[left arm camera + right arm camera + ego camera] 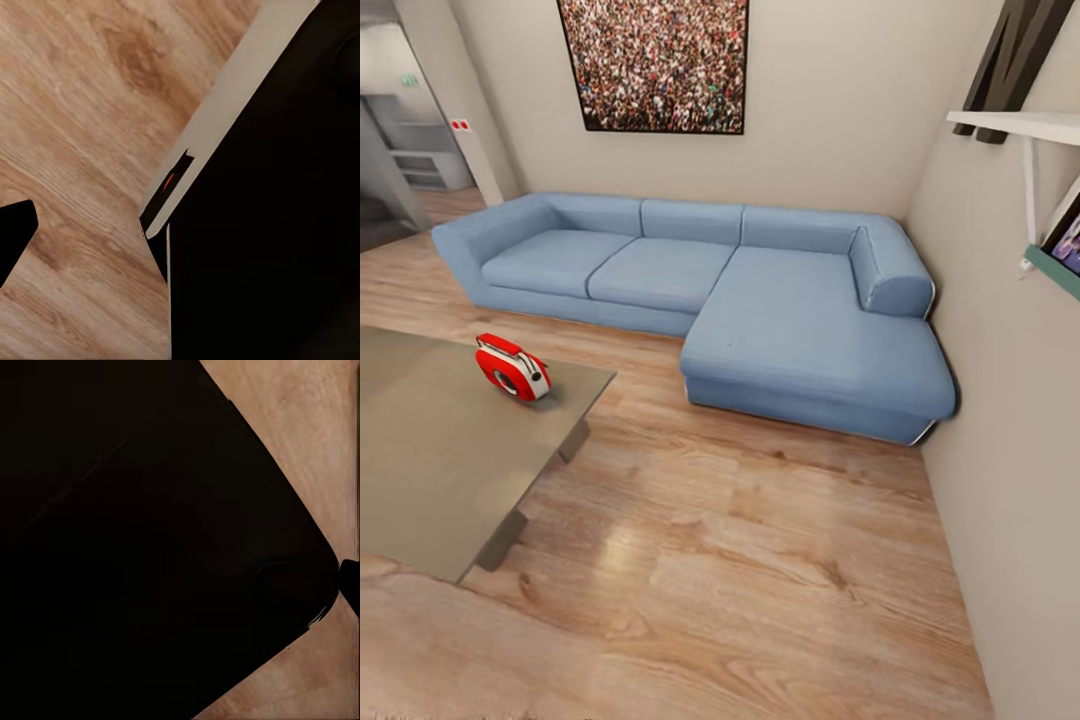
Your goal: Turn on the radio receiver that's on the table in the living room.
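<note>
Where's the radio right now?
Head view, left side: the radio receiver sits on the table near its far right corner, the blue sofa beyond it.

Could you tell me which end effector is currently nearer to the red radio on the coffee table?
Probably the left, judging by side alone: the radio receiver sits on the table at the head view's left. Both wrist views face wood floor, so neither distance can be confirmed.

The radio receiver (511,367), bright red with a white stripe and dark ringed dial, stands tilted at mid-left of the frame, near the far right corner of the grey-taupe table (430,470).
</note>
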Controlling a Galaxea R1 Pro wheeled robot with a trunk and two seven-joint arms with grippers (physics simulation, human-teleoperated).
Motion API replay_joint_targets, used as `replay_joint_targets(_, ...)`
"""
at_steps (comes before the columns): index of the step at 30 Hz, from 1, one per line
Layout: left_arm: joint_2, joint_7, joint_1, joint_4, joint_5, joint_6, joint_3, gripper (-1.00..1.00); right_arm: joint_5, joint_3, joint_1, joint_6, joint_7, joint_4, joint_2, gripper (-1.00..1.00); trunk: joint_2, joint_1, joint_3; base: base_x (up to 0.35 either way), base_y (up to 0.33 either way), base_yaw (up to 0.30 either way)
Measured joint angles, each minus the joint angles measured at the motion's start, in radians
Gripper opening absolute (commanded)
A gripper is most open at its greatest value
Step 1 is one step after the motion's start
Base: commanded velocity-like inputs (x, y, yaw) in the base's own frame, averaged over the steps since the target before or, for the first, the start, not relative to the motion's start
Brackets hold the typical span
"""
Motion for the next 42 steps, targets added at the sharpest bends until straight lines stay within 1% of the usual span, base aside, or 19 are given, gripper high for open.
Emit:
replay_joint_targets(8, 0.003, 0.0, 0.0, -0.004, 0.024, 0.0, -0.001, 1.0, 0.0, 0.0, 0.0, 0.0, 0.0, 0.0, 0.0, 1.0, 0.0, 0.0, -0.006, 0.102, -0.119, 0.245)
replay_joint_targets(36, 0.004, -0.001, 0.0, -0.007, 0.028, 0.0, 0.0, 1.0, 0.0, 0.0, 0.0, 0.0, 0.0, 0.0, 0.0, 1.0, 0.0, 0.0, -0.027, 0.107, -0.12, 0.245)
replay_joint_targets(42, 0.004, -0.001, 0.0, -0.007, 0.027, 0.0, 0.0, 1.0, 0.0, -0.001, 0.0, 0.0, 0.001, 0.0, 0.0, 1.0, 0.0, 0.0, -0.029, 0.16, -0.117, 0.079)
